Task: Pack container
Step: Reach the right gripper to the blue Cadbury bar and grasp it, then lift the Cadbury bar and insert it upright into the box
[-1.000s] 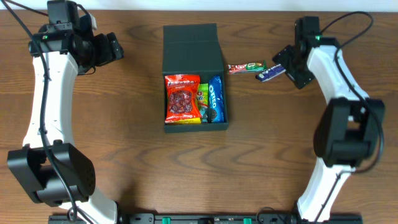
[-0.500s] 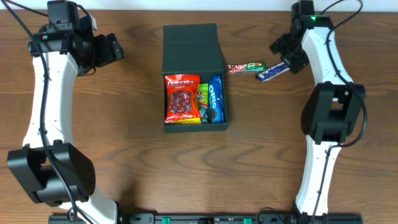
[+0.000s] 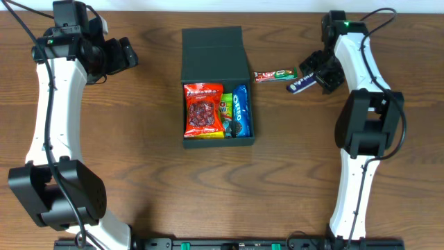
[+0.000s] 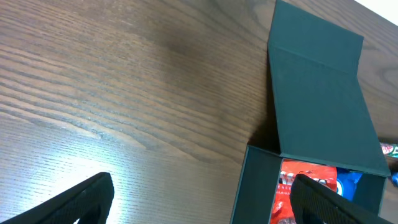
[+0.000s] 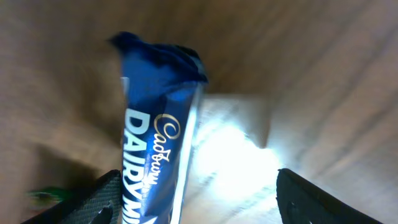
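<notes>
My left gripper point(image 3: 129, 54) hangs over bare wood well left of the container point(image 3: 215, 52). Only its wrist camera shows me the fingers spread wide, with nothing between them. The container sits mid-table with its lid flap laid back toward the far edge. From overhead I see a red packet point(image 3: 202, 110), a green packet point(image 3: 225, 107) and a blue biscuit pack point(image 3: 240, 111) side by side inside. To its right a red-and-green bar point(image 3: 275, 74) lies on the wood, with a blue chocolate bar point(image 3: 300, 84) just beside it. My right gripper point(image 3: 313, 75) is over that blue bar. Its wrist view shows the fingers apart with the bar between them, nearer one finger. The table point(image 3: 139, 160) is brown wood grain, with a bright glare patch in both wrist views. A pale strip point(image 3: 208, 5) runs past the far edge.
</notes>
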Robot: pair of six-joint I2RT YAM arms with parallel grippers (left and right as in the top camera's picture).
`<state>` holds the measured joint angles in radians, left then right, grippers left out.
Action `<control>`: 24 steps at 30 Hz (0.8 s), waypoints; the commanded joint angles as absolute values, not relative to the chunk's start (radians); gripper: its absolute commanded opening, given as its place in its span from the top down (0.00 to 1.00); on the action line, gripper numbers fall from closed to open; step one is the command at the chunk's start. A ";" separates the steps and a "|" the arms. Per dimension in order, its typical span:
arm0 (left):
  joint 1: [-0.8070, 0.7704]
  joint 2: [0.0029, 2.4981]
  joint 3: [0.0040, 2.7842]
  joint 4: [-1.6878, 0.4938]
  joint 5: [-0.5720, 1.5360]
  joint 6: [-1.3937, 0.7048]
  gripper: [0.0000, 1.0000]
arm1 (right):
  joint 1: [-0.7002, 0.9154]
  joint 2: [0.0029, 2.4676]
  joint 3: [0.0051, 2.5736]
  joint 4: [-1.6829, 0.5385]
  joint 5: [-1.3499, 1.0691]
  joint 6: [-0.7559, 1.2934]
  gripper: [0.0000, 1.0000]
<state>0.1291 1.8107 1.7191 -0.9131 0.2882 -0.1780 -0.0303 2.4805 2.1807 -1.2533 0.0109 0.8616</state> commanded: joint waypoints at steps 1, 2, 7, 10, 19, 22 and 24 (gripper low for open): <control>0.131 1.817 1.740 -0.916 0.287 -0.160 0.08 | -0.060 2.496 2.195 -1.279 0.025 0.828 0.22; 0.131 1.817 1.740 -0.916 0.287 -0.160 0.08 | -0.065 2.496 2.195 -1.290 0.026 0.828 0.23; 0.131 1.817 1.740 -0.916 0.288 -0.160 0.08 | -0.073 2.496 2.195 -1.299 0.026 0.806 0.34; 0.131 1.817 1.740 -0.917 0.288 -0.160 0.08 | -0.072 2.496 2.195 -1.282 0.026 0.807 0.48; 0.131 1.817 1.740 -0.924 0.288 -0.161 0.08 | -0.072 2.514 2.194 -1.264 0.025 0.807 0.68; 0.131 1.817 1.740 -0.925 0.288 -0.161 0.08 | -0.072 2.533 2.194 -1.268 0.017 0.807 0.68; 0.131 1.817 1.740 -0.928 0.288 -0.161 0.08 | -0.072 2.545 2.194 -1.272 0.012 0.807 0.68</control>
<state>0.1291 1.8107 1.7191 -0.9188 0.2878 -0.1783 -0.0711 2.4977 2.1834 -1.2663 0.0143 0.8074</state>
